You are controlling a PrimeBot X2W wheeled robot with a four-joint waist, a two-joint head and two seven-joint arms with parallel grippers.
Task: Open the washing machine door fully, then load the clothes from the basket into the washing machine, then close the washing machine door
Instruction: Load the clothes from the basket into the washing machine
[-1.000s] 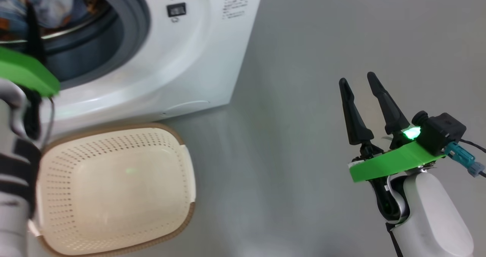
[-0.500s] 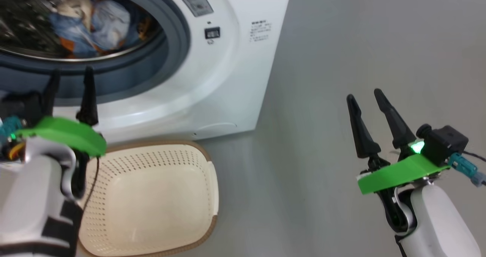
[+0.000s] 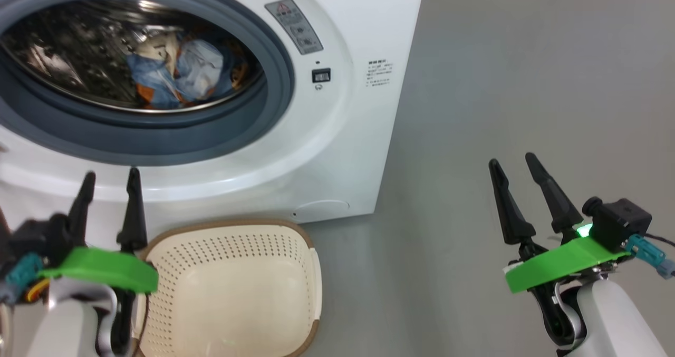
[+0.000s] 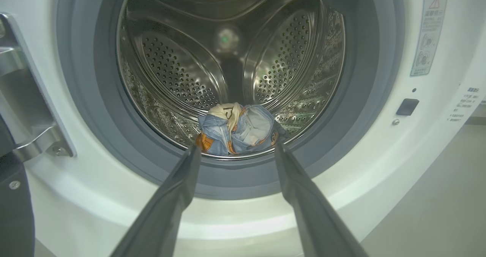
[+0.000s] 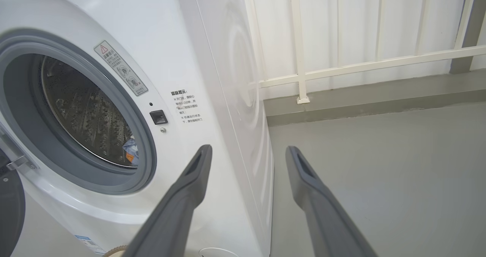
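Note:
The washing machine (image 3: 337, 135) stands with its mouth uncovered. The clothes (image 3: 174, 75), light blue with orange and cream, lie bunched at the bottom of the steel drum (image 4: 235, 59). The washing machine door (image 5: 9, 207) shows as a dark rim swung aside at the left, next to its metal hinge (image 4: 26, 97). The cream basket (image 3: 295, 315) sits on the floor before the machine with nothing in it. My left gripper (image 3: 112, 176) is open just outside the grey ring, pointing at the clothes (image 4: 239, 130). My right gripper (image 3: 511, 162) hangs open over the floor, right of the machine.
Grey floor (image 3: 527, 56) stretches to the right of the machine. A white railing (image 5: 341, 65) and wall stand behind it. A warning sticker (image 3: 295, 25) and the small black latch slot (image 3: 320, 75) sit right of the drum mouth.
The head camera has swung, bringing more of the drum mouth into view. My left gripper has drawn back from the drum mouth to just outside its rim. The right gripper stays open.

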